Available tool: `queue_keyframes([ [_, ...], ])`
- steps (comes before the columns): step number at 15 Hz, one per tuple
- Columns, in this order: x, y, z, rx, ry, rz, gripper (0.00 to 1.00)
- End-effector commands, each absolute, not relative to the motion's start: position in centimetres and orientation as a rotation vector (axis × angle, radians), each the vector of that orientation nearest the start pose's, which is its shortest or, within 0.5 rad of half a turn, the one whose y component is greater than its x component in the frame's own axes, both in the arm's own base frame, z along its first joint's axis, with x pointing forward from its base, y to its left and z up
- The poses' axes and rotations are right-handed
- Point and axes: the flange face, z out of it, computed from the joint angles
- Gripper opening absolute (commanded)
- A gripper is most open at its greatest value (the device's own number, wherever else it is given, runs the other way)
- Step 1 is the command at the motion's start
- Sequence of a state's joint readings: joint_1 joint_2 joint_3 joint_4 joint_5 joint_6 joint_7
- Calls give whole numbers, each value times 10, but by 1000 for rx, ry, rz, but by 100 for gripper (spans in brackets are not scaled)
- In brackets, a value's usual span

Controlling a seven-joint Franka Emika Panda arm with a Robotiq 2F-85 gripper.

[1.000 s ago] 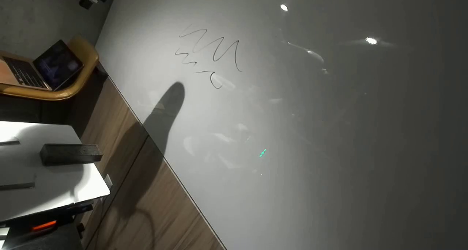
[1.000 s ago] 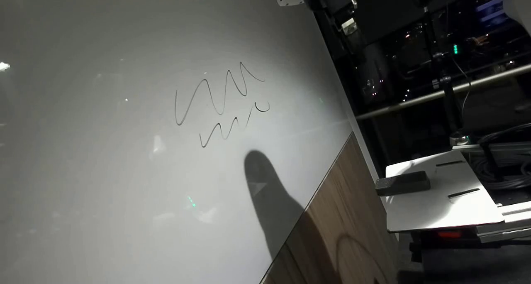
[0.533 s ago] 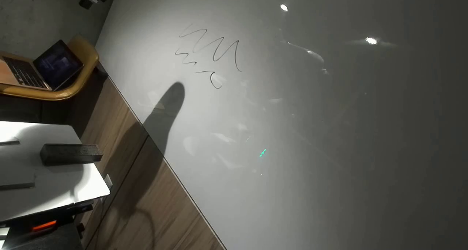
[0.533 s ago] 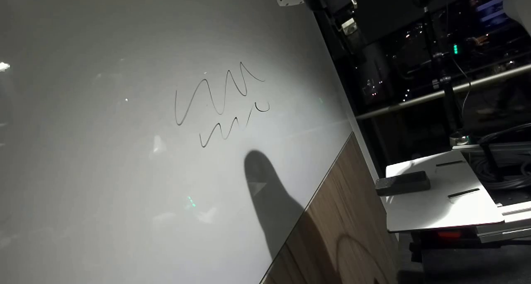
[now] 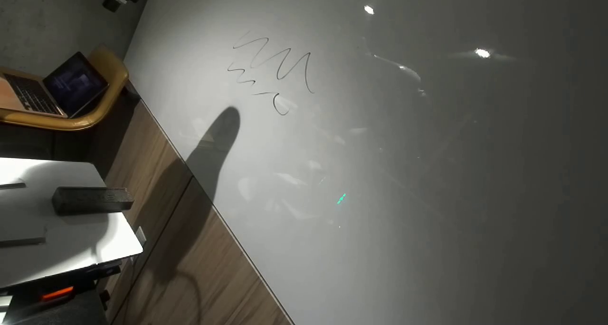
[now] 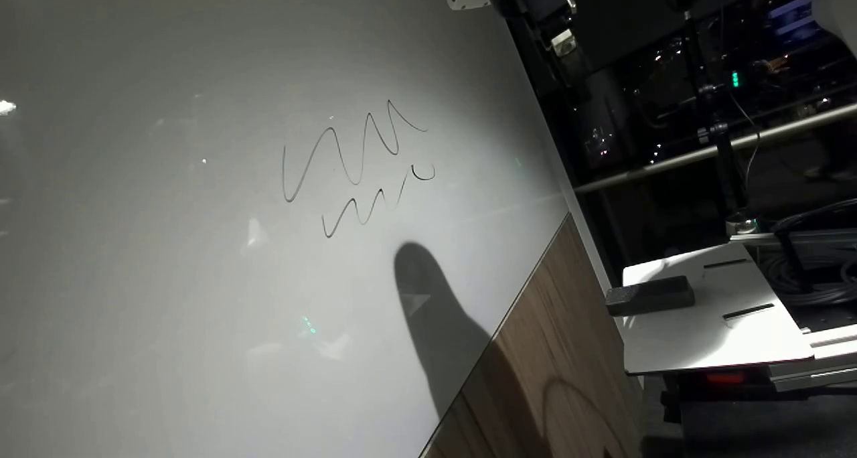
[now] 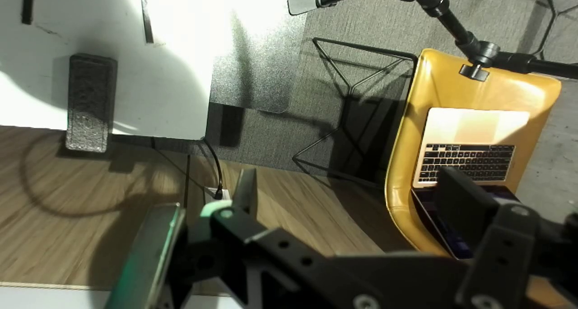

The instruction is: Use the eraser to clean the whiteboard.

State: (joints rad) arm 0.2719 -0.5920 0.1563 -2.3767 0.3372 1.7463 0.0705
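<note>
- Gripper (image 7: 347,178): jaws spread wide, holding nothing.
- Eraser (image 7: 90,103): on the white table (image 7: 167,92), one end jutting past the edge, well apart from the gripper. A dark, rough-faced oblong block; probably light, slightly springy, neither slippery nor fragile. Best pinched across its narrow width, near the middle.
- Table: smooth, flat slab with dark slots (image 7: 147,20).
- Wood panel (image 7: 311,212): streaky brown grain.
- Whiteboard (image 5: 394,187): hard-looking, glossy, thin black scribbles (image 6: 362,153) on it in both exterior views.
</note>
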Motion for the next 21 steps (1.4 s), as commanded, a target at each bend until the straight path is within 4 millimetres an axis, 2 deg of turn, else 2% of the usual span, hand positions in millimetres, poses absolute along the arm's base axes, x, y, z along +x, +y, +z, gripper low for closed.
queue_keyframes([
  [1, 323, 188, 530, -2886, -382, 143, 100],
  [13, 323, 188, 530, -2886, -382, 143, 100],
  [17, 338, 167, 516, -2922, -406, 127, 100],
  [21, 353, 127, 496, -3026, -462, 104, 100],
])
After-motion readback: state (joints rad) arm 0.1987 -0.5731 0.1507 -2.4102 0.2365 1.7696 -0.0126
